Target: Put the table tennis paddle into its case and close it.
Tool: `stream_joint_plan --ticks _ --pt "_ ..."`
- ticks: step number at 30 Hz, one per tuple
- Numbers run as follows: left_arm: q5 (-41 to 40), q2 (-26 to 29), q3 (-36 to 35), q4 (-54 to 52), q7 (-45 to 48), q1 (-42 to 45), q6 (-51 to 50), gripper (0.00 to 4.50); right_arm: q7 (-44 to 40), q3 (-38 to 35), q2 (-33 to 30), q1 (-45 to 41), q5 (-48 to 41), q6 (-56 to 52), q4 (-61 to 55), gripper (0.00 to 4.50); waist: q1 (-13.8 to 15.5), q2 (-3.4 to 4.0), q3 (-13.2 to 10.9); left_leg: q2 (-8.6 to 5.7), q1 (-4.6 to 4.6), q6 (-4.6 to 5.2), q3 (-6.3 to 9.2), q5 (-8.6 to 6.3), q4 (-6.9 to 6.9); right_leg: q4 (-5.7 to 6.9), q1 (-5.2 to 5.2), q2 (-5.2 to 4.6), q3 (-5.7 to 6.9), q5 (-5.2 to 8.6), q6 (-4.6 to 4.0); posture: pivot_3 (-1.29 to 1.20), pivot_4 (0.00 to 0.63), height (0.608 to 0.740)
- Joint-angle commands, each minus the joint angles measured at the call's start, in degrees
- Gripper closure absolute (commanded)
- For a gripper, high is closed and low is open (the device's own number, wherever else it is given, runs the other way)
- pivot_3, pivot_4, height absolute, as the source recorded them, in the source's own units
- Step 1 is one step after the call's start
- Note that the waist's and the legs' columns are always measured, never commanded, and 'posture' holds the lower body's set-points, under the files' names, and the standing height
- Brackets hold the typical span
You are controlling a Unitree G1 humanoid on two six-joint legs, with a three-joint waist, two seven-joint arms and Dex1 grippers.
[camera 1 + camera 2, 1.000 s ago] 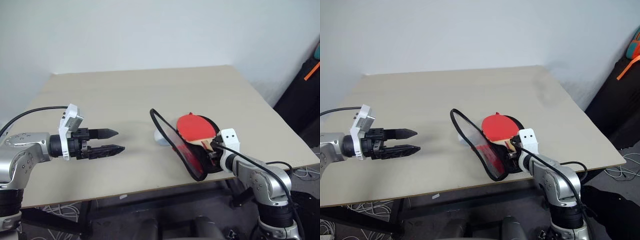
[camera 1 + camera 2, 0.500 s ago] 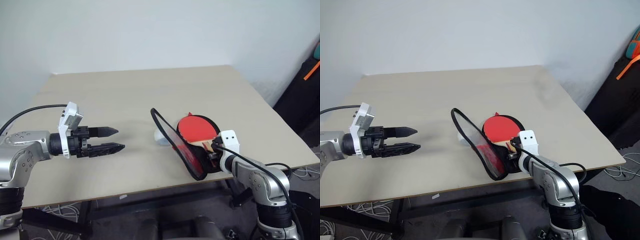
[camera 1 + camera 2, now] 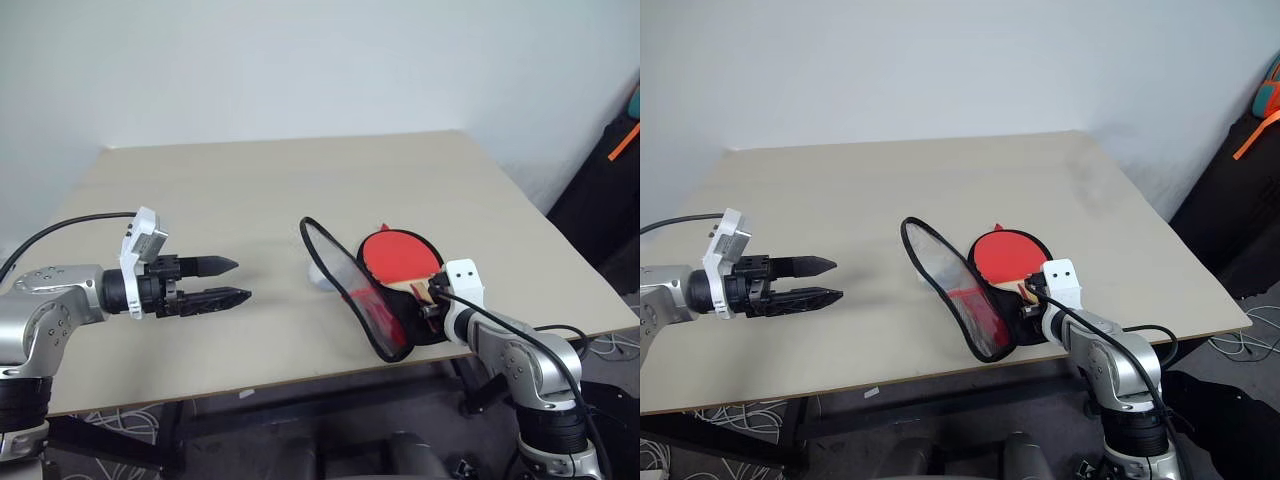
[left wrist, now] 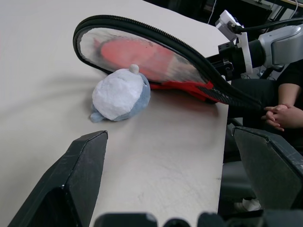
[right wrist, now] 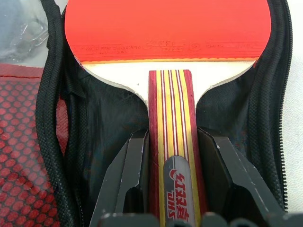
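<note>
Black right fingers (image 5: 135, 189) grip the paddle (image 3: 395, 258) handle inside the open case (image 3: 385, 300) at the counter (image 3: 250, 180) edge; its raised lid stands between paddle and pale lump (image 4: 120, 94); left fingers (image 3: 215, 282) hover apart, empty.

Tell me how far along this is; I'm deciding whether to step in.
Done: the table tennis paddle lies in the open case. In hand: the right gripper grips its handle. Left: let go and zip the raised flap shut; the left gripper hovers open.
</note>
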State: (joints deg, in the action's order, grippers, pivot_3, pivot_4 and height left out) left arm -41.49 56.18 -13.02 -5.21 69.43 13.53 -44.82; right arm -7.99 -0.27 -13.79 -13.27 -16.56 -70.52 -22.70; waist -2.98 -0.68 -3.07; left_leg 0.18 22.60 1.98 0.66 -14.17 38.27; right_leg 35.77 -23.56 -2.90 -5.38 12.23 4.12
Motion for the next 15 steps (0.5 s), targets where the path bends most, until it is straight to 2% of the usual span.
stream_joint_plan --ticks 1,5,12,13,15 --pt "-0.2 0.0 -0.8 -0.3 0.3 1.2 0.8 0.0 1.0 -0.7 -1.1 -0.8 1.8 1.8 -0.3 3.3 0.0 0.0 0.0 0.0 0.0 0.0 0.0 0.0 0.0 0.0 0.0 0.0 0.0 0.0 0.0 0.0 0.0 0.74" --pt "0.1 0.0 -0.2 0.4 0.6 1.9 1.0 0.0 1.0 -0.3 -1.0 -0.9 2.2 2.2 0.4 3.3 0.0 0.0 0.0 0.0 0.0 0.0 0.0 0.0 0.0 0.0 0.0 0.0 0.0 0.01 -0.01 0.0 0.0 0.74" --pt "0.7 -0.5 1.6 1.9 0.9 3.8 1.0 0.0 -1.6 -2.4 -2.1 -3.3 -0.1 0.1 -1.2 0.95 -0.1 0.0 0.0 0.01 0.0 0.0 0.0 0.0 0.0 0.01 -0.01 0.01 0.0 0.0 0.0 0.0 0.0 0.74" --pt "0.7 -0.5 1.8 2.0 0.9 3.9 0.8 0.0 -3.2 -2.8 -3.0 -3.8 -1.3 -0.4 -2.0 0.52 -0.1 0.0 0.0 0.0 0.0 0.0 -0.01 0.0 0.0 0.01 -0.01 0.01 -0.01 0.0 0.0 0.0 0.0 0.74" --pt "0.9 -0.7 2.1 2.1 0.8 4.2 1.1 0.0 -10.7 -3.3 -8.5 -5.8 -5.6 -0.9 -4.4 0.04 0.0 0.03 0.0 0.0 0.0 0.01 -0.02 0.0 0.0 0.0 0.0 0.01 -0.01 -0.01 0.01 0.0 0.0 0.74"
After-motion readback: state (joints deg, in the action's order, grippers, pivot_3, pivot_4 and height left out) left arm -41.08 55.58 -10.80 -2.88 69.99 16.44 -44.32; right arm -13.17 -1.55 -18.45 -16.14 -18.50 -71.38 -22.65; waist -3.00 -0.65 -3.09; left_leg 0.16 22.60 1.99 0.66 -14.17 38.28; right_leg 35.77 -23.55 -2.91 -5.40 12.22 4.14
